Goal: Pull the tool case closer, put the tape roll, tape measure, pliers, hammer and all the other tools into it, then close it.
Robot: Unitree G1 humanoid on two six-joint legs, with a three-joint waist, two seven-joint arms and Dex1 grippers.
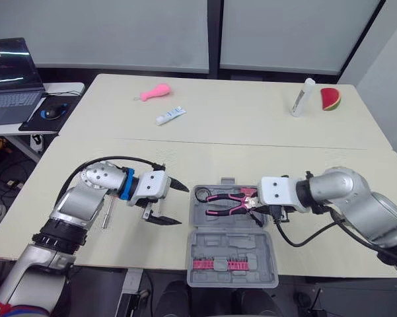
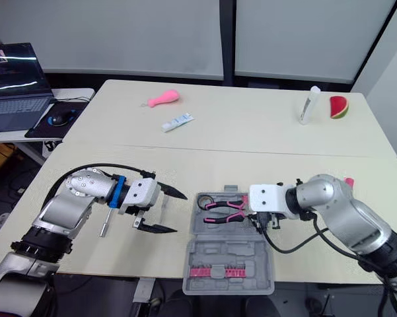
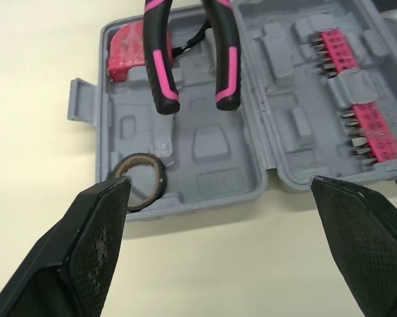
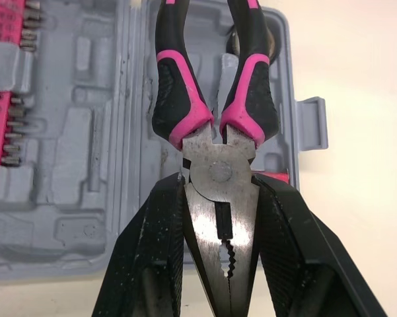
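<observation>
While the grey plastic tool case (image 1: 208,246) lies open near the cream table's (image 1: 284,165) front edge, the left gripper (image 1: 177,205) gapes wide and empty beside it. Its wrist view shows a black tape roll (image 3: 160,185) inside the case. In the right wrist view, the right gripper (image 4: 221,198) pinches pink-and-black pliers (image 4: 185,105) over the case.

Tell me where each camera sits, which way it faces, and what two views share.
Left eye view: on the head, facing forward and down over the table; both arms show, left gripper open, right gripper holding the pliers at the open tool case.
Right eye view: beside it, same scene.
Left wrist view: along its spread fingers toward the tool case and the tape roll inside.
Right wrist view: along its fingers clamping the pliers' head.
Shared: both wrist views show the pliers' pink handles.
</observation>
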